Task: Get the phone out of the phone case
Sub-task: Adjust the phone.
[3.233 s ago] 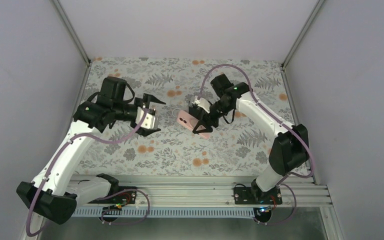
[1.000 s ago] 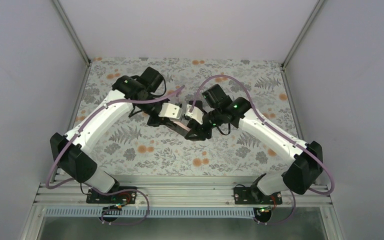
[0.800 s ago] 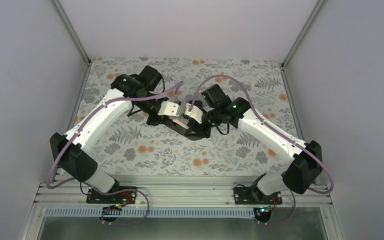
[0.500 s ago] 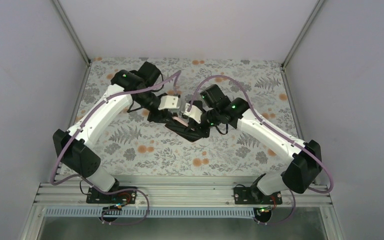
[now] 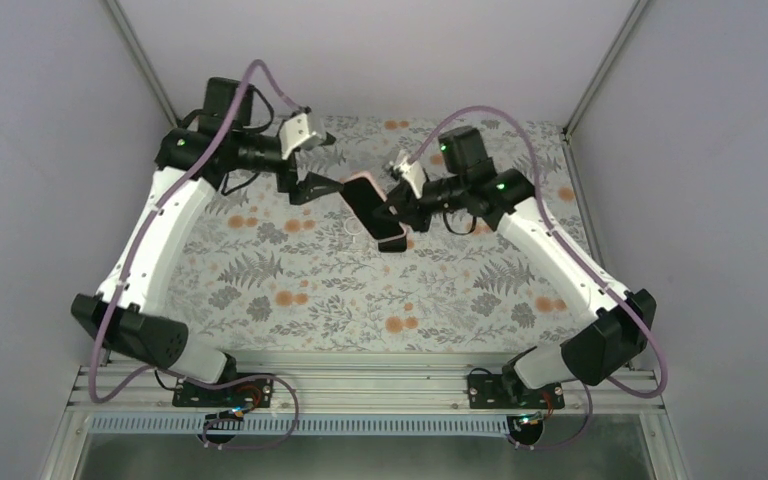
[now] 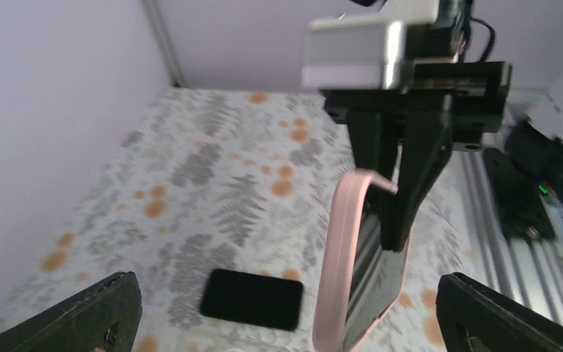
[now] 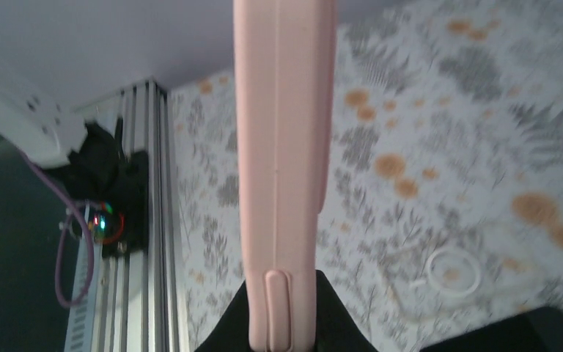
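While right gripper [image 6: 394, 183] clamps phone case [image 6: 337, 257] aloft | left gripper [image 5: 322, 165] spread wide, just beside it

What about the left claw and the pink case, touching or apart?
Apart. Left wrist view: the left claw is wide open, clear gaps either side of the case.

This is a robot lab test cell. Plain lilac panels [image 5: 50, 150] in aluminium framing [image 5: 605, 68] enclose a floral-patterned surface [image 5: 310, 290], with a mounting rail [image 5: 380, 385] in front.

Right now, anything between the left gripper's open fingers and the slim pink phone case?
Only air. In the left wrist view both left-gripper fingers stand clear of the slim pink phone case, with floral tablecloth behind.
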`<act>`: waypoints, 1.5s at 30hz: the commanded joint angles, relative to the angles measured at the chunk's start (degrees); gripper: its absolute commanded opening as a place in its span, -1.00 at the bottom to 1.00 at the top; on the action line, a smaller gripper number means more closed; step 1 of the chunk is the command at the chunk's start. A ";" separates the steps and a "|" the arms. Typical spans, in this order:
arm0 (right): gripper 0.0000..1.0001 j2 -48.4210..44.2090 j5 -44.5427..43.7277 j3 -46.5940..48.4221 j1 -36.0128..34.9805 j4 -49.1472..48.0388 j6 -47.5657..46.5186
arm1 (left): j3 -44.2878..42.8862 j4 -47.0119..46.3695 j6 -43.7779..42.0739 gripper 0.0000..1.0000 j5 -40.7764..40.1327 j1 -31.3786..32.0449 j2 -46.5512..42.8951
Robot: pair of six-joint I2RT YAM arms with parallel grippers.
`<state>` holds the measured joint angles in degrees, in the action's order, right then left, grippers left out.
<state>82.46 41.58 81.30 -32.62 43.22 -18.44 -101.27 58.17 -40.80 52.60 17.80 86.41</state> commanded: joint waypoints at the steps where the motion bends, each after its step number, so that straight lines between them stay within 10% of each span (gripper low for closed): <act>1: -0.92 -0.50 12.36 7.05 4.34 -8.08 5.96 | 4.26 -19.21 18.24 1.00 -3.11 -2.05 -6.98; 20: -0.92 0.49 33.75 10.49 10.12 -37.17 36.12 | 18.53 -45.16 49.17 0.97 15.29 -0.59 -11.78; 34: -0.92 0.47 30.31 3.81 10.03 -49.58 51.33 | 20.79 -53.20 57.60 0.44 15.43 5.63 -9.25; 45: -0.92 0.38 27.74 1.67 10.11 -50.82 53.68 | 21.04 -54.78 58.59 -0.36 14.93 6.38 -7.37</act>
<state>83.00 70.87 83.09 -22.79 -3.97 33.41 -80.38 5.15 17.41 66.74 23.92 78.91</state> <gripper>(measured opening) 0.088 0.380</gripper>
